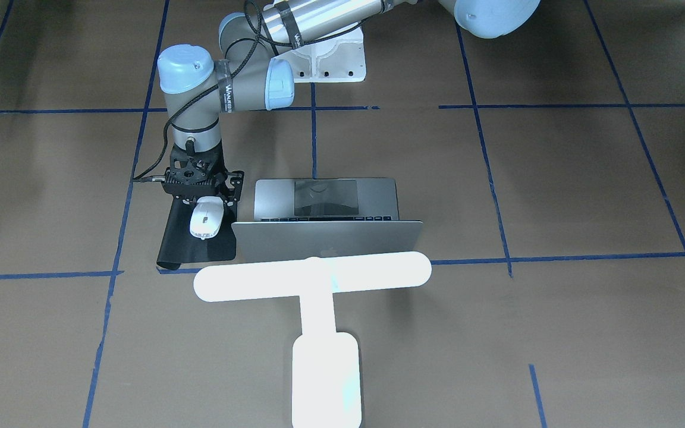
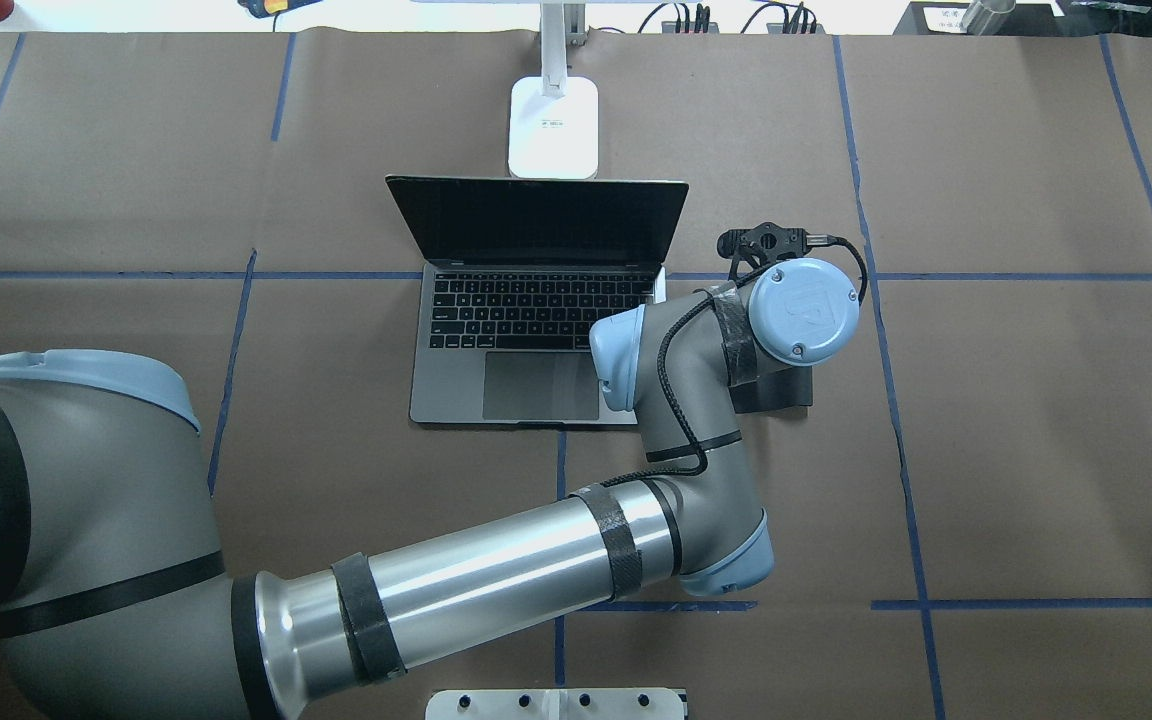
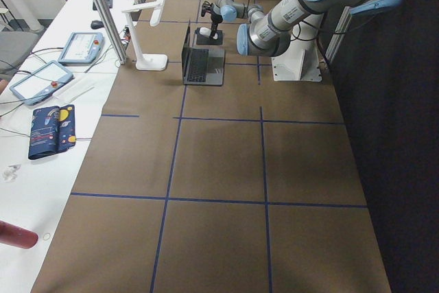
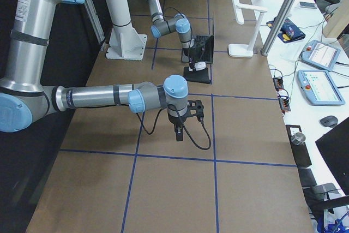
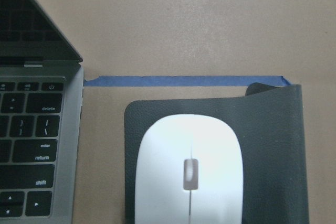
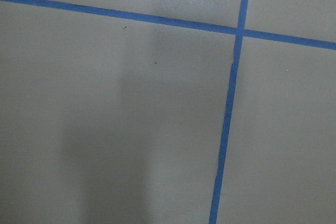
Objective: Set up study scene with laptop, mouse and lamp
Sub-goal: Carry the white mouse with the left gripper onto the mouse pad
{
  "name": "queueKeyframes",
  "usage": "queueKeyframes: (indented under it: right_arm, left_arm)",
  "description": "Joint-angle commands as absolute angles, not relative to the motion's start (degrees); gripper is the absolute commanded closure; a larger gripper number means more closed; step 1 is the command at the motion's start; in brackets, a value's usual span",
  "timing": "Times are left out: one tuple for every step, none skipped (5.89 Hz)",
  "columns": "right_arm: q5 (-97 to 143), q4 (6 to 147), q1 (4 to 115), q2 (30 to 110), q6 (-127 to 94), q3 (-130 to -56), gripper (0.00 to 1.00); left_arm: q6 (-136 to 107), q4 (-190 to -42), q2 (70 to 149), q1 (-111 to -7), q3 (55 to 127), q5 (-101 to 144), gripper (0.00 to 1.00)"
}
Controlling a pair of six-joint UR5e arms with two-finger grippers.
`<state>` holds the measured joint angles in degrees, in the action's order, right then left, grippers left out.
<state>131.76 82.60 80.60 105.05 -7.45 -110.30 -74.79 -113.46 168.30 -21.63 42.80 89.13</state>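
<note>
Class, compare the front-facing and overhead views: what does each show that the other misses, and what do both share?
Only the front-facing view shows the mouse on the black pad under the left tool, and the whole white head of the lamp. Only the overhead view shows the dark screen of the laptop; the left arm hides the mouse there. Both show the open laptop with the lamp behind its lid.

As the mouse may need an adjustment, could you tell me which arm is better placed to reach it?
Left, probably. The left arm hangs over the small white oval mouse on its black rectangular pad; the right arm is over the brown table, well away.
</note>
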Motion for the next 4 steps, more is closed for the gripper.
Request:
queueKeyframes:
  right_arm:
    - [131.6,82.6,80.6,104.8,-7.5,-110.3,0.0]
    - [131.6,82.6,80.6,104.8,-7.5,-110.3,0.0]
    - [131.6,82.6,80.6,104.6,-7.5,-110.3,0.0]
    - [131.6,82.7,80.6,104.5,-7.4,-110.3,0.0]
  left_arm:
    - [-75.2,-114.2,168.6,-21.6,42.3,89.2,0.0]
    - [-75.3,-114.2,168.6,-21.7,42.3,89.2,0.0]
    - [-75.4,-114.2,168.5,-22.2,42.6,89.6,0.0]
    - [-75.7,-114.2,168.4,-22.8,44.2,89.9,0.0]
